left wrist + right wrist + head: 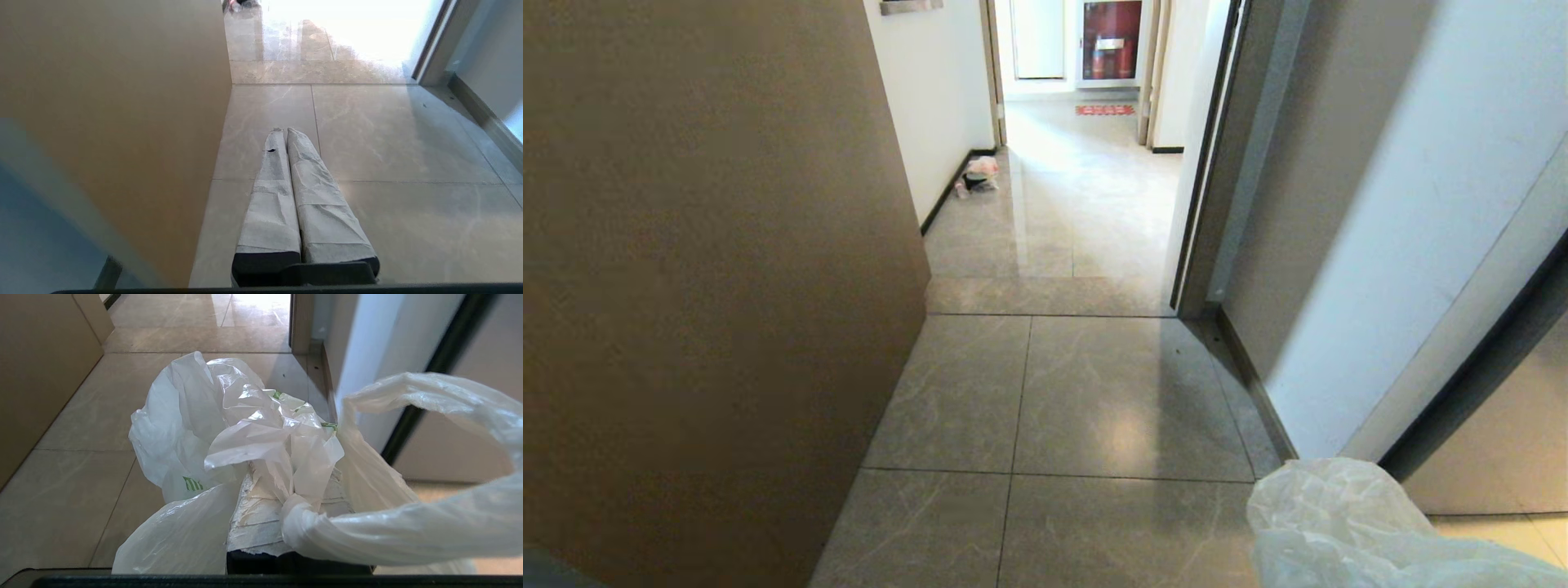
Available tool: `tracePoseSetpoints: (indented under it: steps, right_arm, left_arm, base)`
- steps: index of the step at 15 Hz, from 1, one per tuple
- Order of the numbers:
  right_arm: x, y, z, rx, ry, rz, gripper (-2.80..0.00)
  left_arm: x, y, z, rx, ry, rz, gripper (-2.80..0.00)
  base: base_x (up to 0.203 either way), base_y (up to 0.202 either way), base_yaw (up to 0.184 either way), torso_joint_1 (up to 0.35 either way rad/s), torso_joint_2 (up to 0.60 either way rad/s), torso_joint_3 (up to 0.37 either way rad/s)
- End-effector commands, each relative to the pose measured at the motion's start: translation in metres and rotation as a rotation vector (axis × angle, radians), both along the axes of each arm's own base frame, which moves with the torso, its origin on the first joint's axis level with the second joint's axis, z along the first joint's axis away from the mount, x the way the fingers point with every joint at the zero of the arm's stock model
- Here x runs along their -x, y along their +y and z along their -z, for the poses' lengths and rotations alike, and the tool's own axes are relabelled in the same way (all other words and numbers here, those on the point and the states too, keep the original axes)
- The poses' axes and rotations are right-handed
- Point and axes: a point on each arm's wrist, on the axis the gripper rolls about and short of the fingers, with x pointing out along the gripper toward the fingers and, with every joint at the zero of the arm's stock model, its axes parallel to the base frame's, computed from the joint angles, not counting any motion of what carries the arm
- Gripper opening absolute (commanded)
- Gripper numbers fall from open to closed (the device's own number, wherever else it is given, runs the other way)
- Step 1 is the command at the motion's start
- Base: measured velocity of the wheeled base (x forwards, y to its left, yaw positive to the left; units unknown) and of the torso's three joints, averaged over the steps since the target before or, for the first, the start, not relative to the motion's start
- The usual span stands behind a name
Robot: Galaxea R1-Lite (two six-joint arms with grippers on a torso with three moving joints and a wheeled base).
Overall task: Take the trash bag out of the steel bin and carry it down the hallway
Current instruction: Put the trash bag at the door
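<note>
Two grippers: both pointed fwd over the tiled floor (1094, 392); only the wrist views showed them.
Right gripper (286, 486): taped fingers (253, 514) pressed together, pinching a twisted fold of the trash bag (229, 428); tips hidden by plastic.
Trash bag: held up clear of the floor in front of the right gripper; crinkled, translucent white, green print showing through; one handle loop arched out beside the fingers. In head view a corner of it showed at lower right (1339, 523).
Left gripper (284, 130): empty, paper-wrapped fingers (269, 204) closed tip to tip, low over the floor, just beside the brown panel.
Brown panel (703, 269): filled the left side of head view.
Hallway (1078, 188): straight ahead past an open doorway; glossy pale tiles, white walls, dark skirting.
Red-fronted cabinet (1111, 37): at the far end, red mat (1104, 109) on the floor before it.
Litter (978, 175): small heap against the left wall's skirting, well apart from the robot.
Door (1405, 245): pale, on the right, near the bag.
</note>
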Motion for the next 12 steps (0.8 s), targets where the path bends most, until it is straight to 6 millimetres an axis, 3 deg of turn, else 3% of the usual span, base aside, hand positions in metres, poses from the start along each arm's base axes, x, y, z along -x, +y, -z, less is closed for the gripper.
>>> tracePoseSetpoints:
  steps: [1,12]
  right_arm:
    - [-0.0001,0.0000,-0.0001,0.000,0.000,0.000,-2.80]
    - [-0.0002,0.0000,0.0005,0.000,0.003,0.000,-2.80]
  left_arm:
    - [0.0000,0.0000,0.0005,0.000,0.000,-0.001,-2.80]
    - [0.0000,0.0000,0.0005,0.000,0.000,0.000,-2.80]
  base:
    - [0.197,0.000,0.001,0.006,0.00,0.002]
    - [0.192,0.000,0.002,0.003,0.00,0.003]
